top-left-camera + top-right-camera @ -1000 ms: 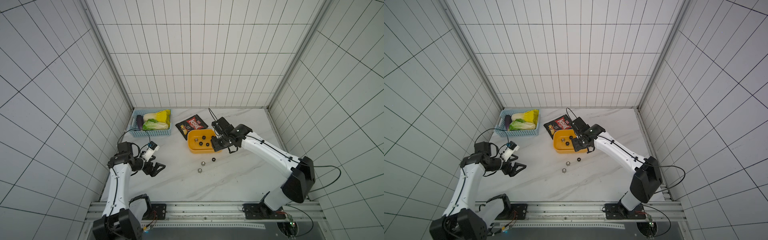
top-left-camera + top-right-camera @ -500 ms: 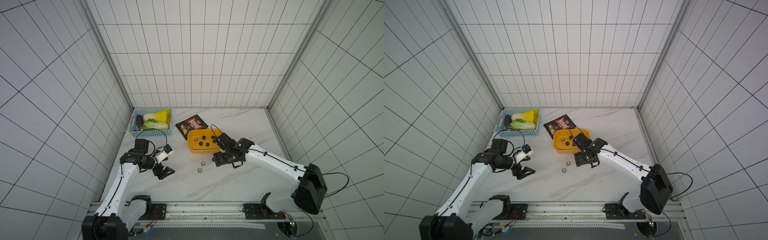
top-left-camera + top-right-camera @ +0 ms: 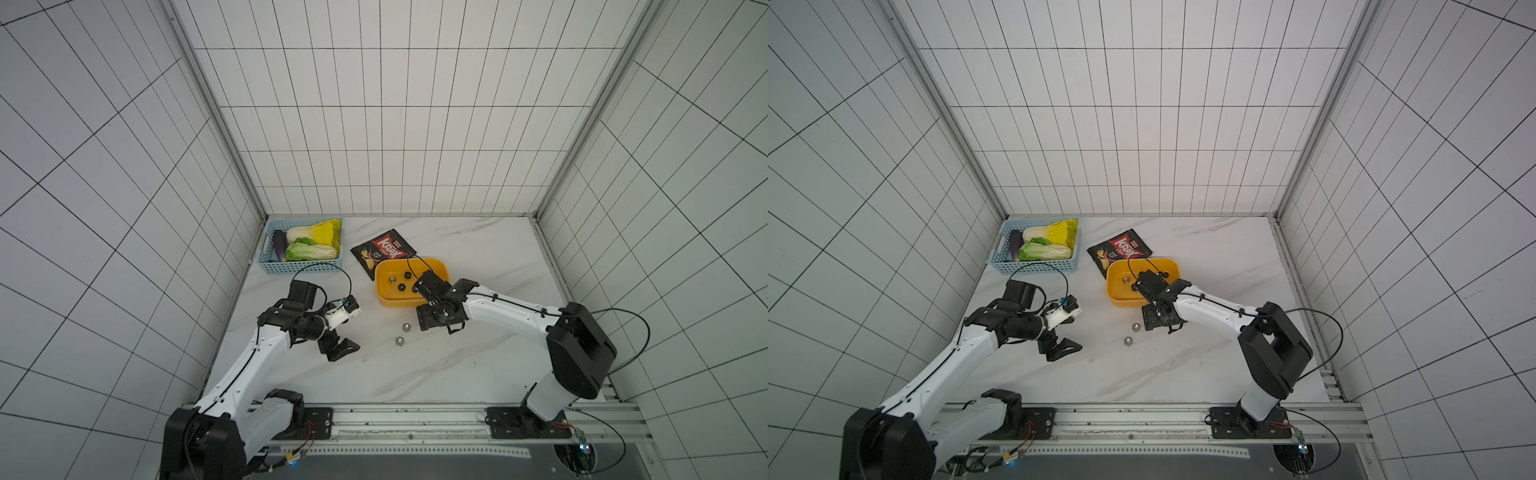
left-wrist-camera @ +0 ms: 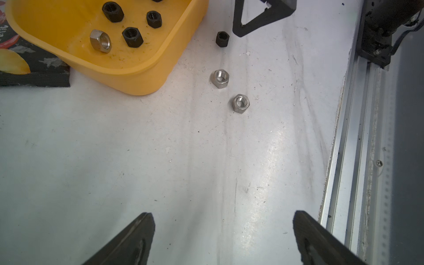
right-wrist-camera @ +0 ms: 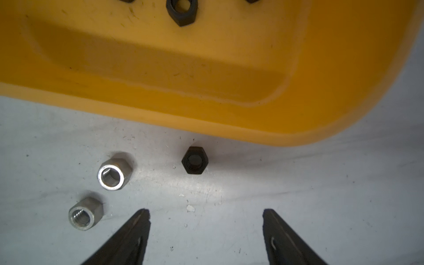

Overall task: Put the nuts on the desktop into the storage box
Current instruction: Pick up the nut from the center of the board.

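The yellow storage box (image 3: 390, 301) (image 3: 1121, 302) sits mid-desktop (image 3: 457, 374) and holds several nuts, black ones (image 4: 132, 36) and a silver one (image 4: 100, 40). Three nuts lie on the desktop in front of it: two silver (image 3: 406, 327) (image 3: 400, 340) (image 5: 114, 174) (image 5: 85, 213) and one black (image 5: 195, 160) (image 4: 222, 39). My right gripper (image 3: 437, 325) (image 5: 205, 212) hangs open and empty just above the desktop, the black nut a little ahead of its tips. My left gripper (image 3: 340, 349) (image 4: 221, 215) stands wide open and empty, left of the silver nuts.
A light blue basket (image 3: 305, 269) of vegetables stands at the back left. A black chip bag (image 3: 384, 249) lies partly under the storage box's far corner. A metal rail (image 3: 415, 415) (image 4: 358, 160) runs along the desktop's front edge.
My right gripper has come from over the storage box down to the desktop in front of it. My left arm has swung out toward the middle, nearer the silver nuts.
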